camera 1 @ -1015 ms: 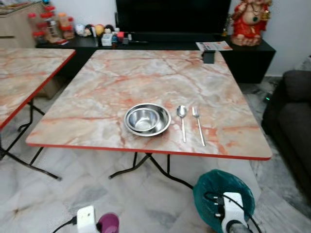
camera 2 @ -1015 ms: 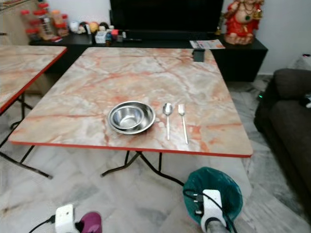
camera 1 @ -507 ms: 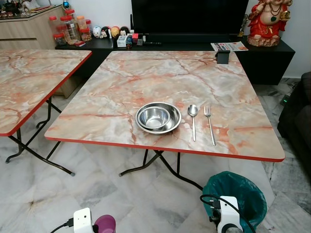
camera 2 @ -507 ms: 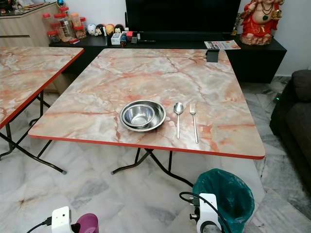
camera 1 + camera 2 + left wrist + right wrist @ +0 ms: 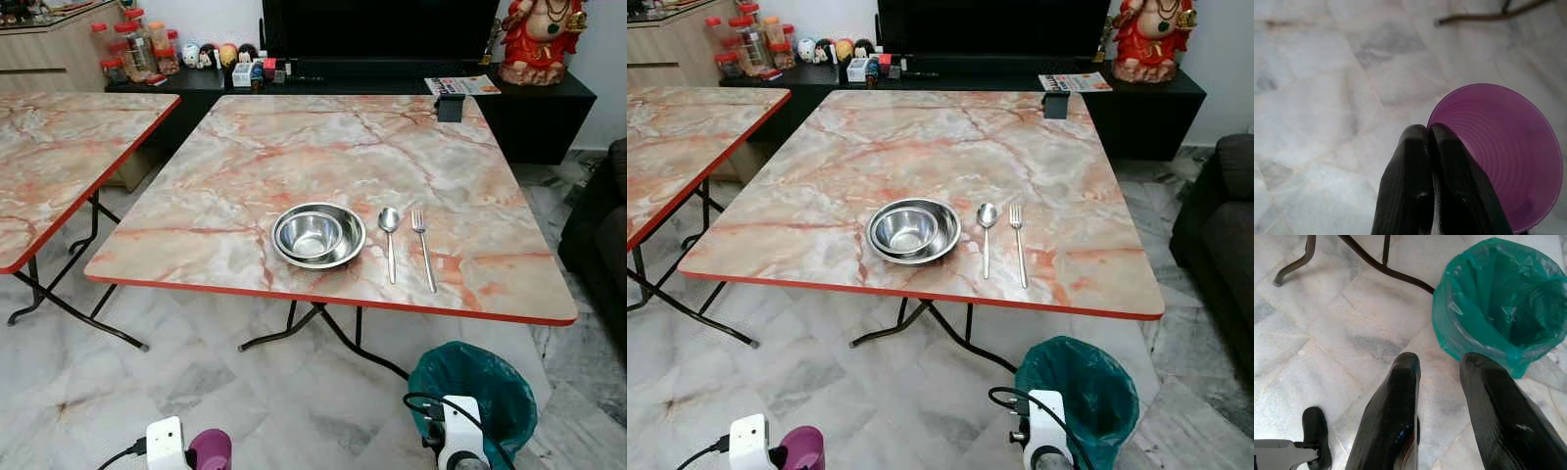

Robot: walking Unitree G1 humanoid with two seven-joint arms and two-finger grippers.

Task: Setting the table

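Purple cup (image 5: 1498, 156), pinched at its rim by the left tool (image 5: 1430, 134) low before the bench (image 5: 245, 186), awaits placing beside the bowl (image 5: 317, 235), spoon (image 5: 390, 240) and fork (image 5: 423, 247); right tool (image 5: 1440, 367) hangs spread.

Bright, even indoor light; faint, soft shadows.

head stereo downward; wrist cameras near floor (image 5: 1327, 333).

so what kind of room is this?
Most likely a home living or dining room: a marble-topped folding table set with a steel bowl, a TV on a low black cabinet, and a dark sofa.
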